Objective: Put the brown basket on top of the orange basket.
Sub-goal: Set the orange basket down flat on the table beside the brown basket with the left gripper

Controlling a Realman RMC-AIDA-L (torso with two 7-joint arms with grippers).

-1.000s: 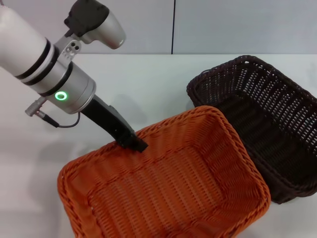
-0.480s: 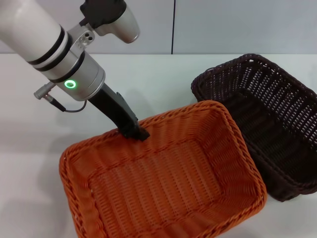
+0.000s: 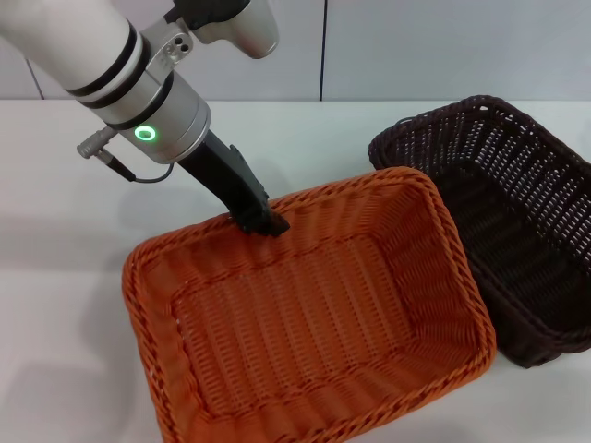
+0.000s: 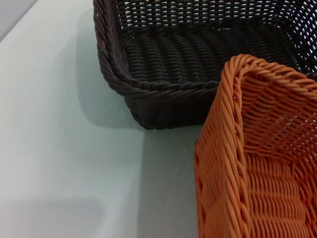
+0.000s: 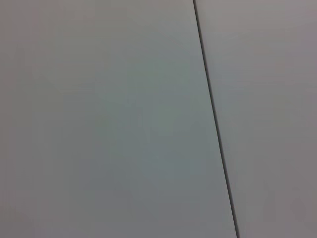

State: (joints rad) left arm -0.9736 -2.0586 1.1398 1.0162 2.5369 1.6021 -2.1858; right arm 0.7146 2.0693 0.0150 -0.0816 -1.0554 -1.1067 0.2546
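The orange basket (image 3: 314, 323) sits at the front middle of the white table (image 3: 55, 231). My left gripper (image 3: 259, 221) is shut on its far rim. The brown basket (image 3: 517, 212) stands to the right, close against the orange basket's right side, whose rim covers part of it in the head view. The left wrist view shows the brown basket (image 4: 188, 54) beyond a corner of the orange basket (image 4: 257, 163). My right gripper is out of view.
The table reaches a pale wall (image 3: 443, 46) at the back. The right wrist view shows only a pale panel with a dark seam (image 5: 213, 119).
My left arm has moved right and a little away, and the orange basket has moved with it. The brown basket has shifted slightly to the right.
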